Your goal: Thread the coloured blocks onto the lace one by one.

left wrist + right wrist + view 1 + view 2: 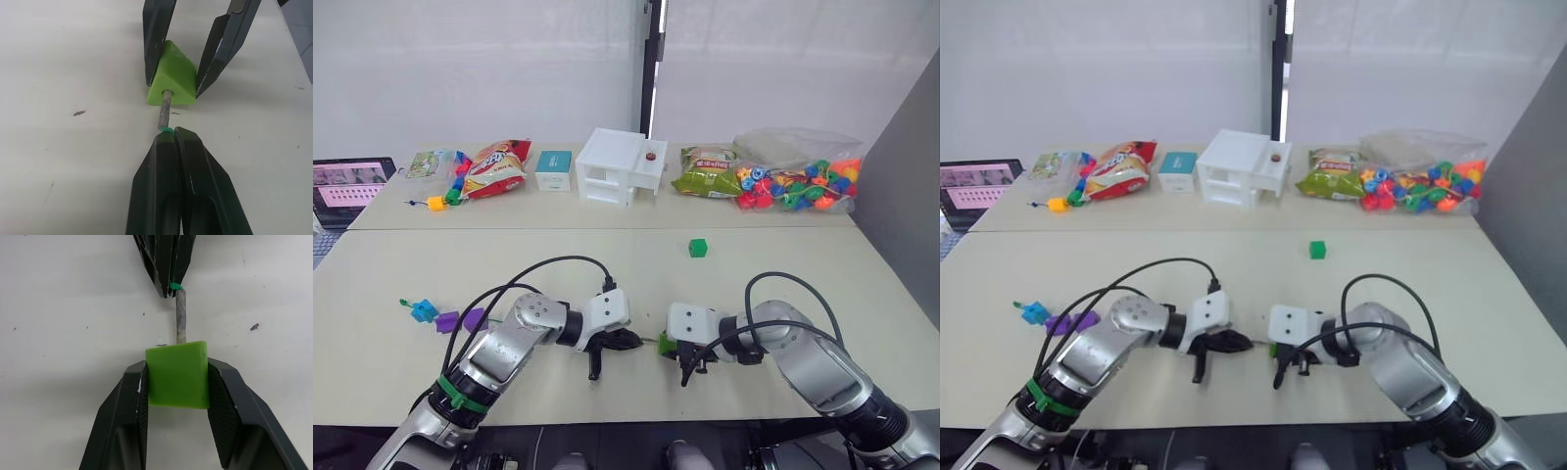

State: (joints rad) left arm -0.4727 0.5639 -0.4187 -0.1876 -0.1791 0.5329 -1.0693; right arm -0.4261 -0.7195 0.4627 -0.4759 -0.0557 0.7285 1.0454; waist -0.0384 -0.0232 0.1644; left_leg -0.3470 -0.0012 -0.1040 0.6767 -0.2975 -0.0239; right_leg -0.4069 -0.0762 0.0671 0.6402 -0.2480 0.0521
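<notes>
My right gripper [177,382] is clamped on a green block [177,374] near the table's [803,284] front edge. My left gripper [174,139] is pinched tight on the lace [165,108] just behind its pale tip, and that tip is poking into the block's hole. Another green block [698,248] sits alone mid-table, toward the right. Two purple blocks [460,320] and a blue block [424,310] lie near the left edge.

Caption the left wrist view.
Left gripper feeds the green lace's stiff pale tip into the right-gripped green plastic block.
</notes>
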